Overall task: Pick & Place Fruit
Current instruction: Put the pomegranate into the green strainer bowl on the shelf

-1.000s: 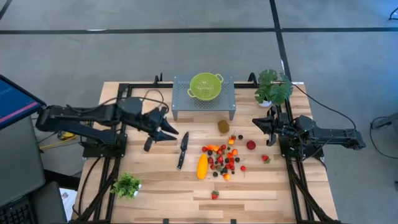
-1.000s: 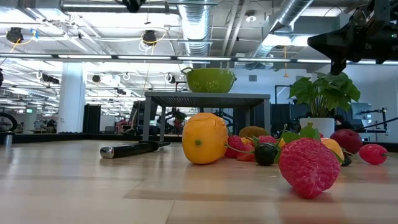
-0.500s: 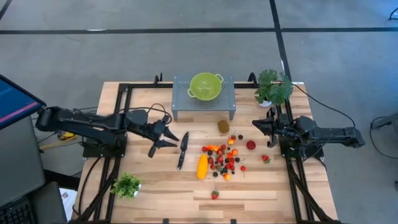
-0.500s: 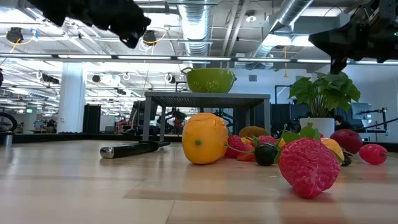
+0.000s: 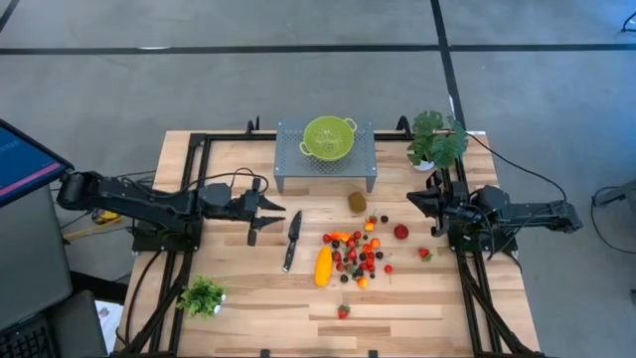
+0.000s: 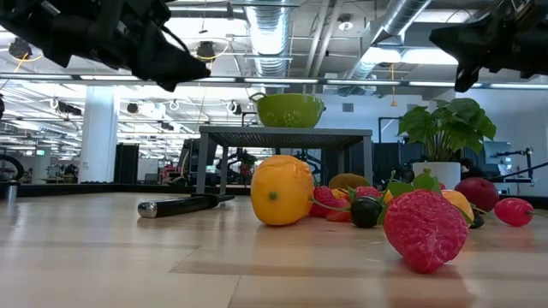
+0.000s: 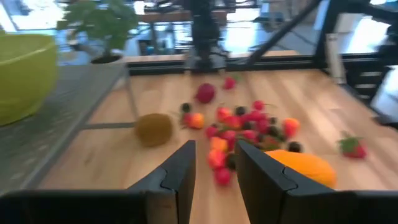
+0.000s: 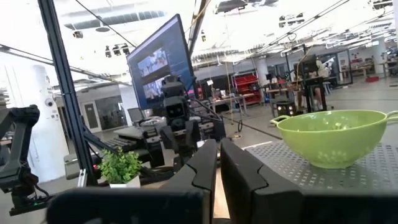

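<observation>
The fruit lies loose on the wooden table: a cluster of small balls and strawberries (image 5: 358, 254), a long yellow-orange fruit (image 5: 323, 266), a brown kiwi (image 5: 357, 202), a red ball (image 5: 400, 232) and single strawberries (image 5: 424, 254) (image 5: 343, 311). My left gripper (image 5: 266, 221) hovers open above the table, left of the knife, pointing at the fruit (image 7: 242, 127); nothing is between its fingers (image 7: 214, 155). My right gripper (image 5: 417, 204) waits shut at the table's right, above the fruit (image 8: 219, 149).
A black-handled knife (image 5: 291, 239) lies between my left gripper and the fruit. A green colander (image 5: 328, 137) sits on a grey mesh stand (image 5: 298, 164) at the far middle. Leafy plants stand at the far right (image 5: 435, 139) and near left (image 5: 202, 295).
My left gripper has sunk toward the table, dropping into the low view from above, and has rolled while tipping closer to level. Its fingers keep the same gap. The fruit and knife lie as before.
</observation>
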Controlling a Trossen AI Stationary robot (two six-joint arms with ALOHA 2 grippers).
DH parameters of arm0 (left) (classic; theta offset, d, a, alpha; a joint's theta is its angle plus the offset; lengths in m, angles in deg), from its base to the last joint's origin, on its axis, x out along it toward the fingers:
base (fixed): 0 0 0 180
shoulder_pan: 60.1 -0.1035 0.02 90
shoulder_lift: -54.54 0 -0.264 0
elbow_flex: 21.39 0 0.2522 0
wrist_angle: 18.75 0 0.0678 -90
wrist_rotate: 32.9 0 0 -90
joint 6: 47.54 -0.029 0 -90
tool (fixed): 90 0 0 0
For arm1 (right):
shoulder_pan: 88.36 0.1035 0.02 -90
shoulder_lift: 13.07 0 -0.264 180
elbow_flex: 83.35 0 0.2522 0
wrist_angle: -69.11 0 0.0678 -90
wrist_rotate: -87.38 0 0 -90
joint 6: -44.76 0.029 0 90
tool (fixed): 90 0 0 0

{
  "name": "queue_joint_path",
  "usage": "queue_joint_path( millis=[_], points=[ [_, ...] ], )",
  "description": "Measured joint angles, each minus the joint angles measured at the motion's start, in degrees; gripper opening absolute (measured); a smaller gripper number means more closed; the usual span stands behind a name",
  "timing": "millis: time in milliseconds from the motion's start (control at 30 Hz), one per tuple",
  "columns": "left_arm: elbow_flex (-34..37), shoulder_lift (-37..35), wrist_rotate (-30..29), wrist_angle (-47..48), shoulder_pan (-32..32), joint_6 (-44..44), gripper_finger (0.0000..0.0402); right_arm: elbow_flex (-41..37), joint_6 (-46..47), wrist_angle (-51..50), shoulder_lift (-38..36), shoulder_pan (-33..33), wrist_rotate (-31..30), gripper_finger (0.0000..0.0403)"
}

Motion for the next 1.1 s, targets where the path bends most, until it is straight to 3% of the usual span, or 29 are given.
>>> queue_joint_path(
  millis=[333, 700, 967, 1100],
  points=[
    [2.85, 0.00, -11.21, -5.46, -0.02, -0.02, 0.0106, 0.00, -0.02, 11.31, 9.40, 0.00, 0.02, 0.0006],
    [8.30, 0.00, -15.63, -10.45, -0.80, 0.01, 0.0106, 7.93, -0.02, 15.28, 28.16, 0.65, 0.01, 0.0001],
    [11.73, 0.00, -15.22, -14.48, -4.13, 1.03, 0.0106, 19.65, -0.46, 8.40, 41.34, 4.18, -0.26, 0.0001],
    [13.41, 0.00, -13.24, -15.04, -5.00, 3.27, 0.0106, 25.16, 1.66, -1.61, 47.07, 6.96, -7.71, 0.0001]
  ],
)
